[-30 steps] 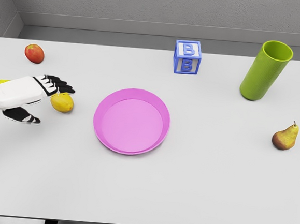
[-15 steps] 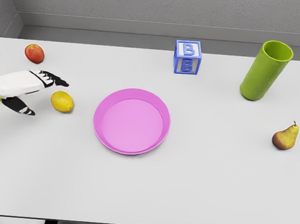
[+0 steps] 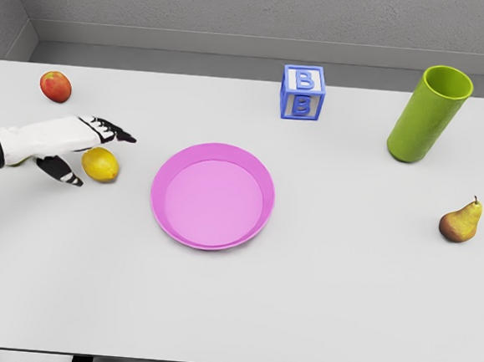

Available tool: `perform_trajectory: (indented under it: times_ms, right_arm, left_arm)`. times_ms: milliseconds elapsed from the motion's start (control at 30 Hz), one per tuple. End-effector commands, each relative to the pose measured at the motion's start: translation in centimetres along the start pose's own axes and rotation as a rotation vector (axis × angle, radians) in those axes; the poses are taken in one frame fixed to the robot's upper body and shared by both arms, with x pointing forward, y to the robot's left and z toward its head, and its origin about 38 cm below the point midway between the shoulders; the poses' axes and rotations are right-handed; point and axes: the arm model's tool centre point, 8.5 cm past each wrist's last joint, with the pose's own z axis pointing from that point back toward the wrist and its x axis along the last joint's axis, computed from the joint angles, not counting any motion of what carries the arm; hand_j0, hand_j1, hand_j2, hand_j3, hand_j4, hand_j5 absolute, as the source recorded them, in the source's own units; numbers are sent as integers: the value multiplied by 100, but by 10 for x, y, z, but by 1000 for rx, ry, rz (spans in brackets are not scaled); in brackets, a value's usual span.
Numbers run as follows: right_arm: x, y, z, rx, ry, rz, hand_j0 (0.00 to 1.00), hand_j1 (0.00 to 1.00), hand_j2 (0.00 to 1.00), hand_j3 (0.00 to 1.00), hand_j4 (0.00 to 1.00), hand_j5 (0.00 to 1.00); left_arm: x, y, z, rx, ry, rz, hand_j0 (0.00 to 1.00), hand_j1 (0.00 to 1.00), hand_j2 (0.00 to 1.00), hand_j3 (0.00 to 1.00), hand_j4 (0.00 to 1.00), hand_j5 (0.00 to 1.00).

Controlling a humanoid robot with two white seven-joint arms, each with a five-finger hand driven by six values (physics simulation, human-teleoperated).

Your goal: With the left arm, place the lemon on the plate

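The yellow lemon (image 3: pixel 101 165) lies on the white table, left of the pink plate (image 3: pixel 210 229), which holds nothing. My left hand (image 3: pixel 93 149) reaches in from the left edge and hovers over the lemon's upper left side. Its fingers (image 3: pixel 112 129) stretch out above the lemon and the thumb (image 3: pixel 62 171) hangs down to the lemon's left. The hand is open and grasps nothing. The right arm is out of sight.
A red apple (image 3: pixel 56 86) sits at the back left. A blue letter block (image 3: pixel 303 92) stands behind the plate, a tall green cup (image 3: pixel 427 114) at the back right, and a pear (image 3: pixel 461 222) at the right.
The left hand drew back to the left, then came forward and right again; its fingers now extend over the lemon. The lemon has stayed put.
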Motion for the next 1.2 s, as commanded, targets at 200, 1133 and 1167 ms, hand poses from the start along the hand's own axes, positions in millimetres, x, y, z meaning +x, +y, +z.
perform_trajectory:
  times_ms: [200, 1133, 1167]
  right_arm:
    - [0, 0, 0, 0, 0, 0, 100, 100, 100, 100, 100, 100]
    - [0, 0, 0, 0, 0, 0, 100, 100, 100, 100, 100, 100]
    - [0, 0, 0, 0, 0, 0, 100, 100, 100, 100, 100, 100]
  left_arm:
    - [5, -8, -11, -49, -2, -34, 100, 100, 100, 100, 100, 100]
    - [8, -15, -18, -105, 2, -84, 66, 66, 66, 66, 66, 66]
    - [7, -14, -18, -104, 2, -85, 66, 66, 66, 66, 66, 66]
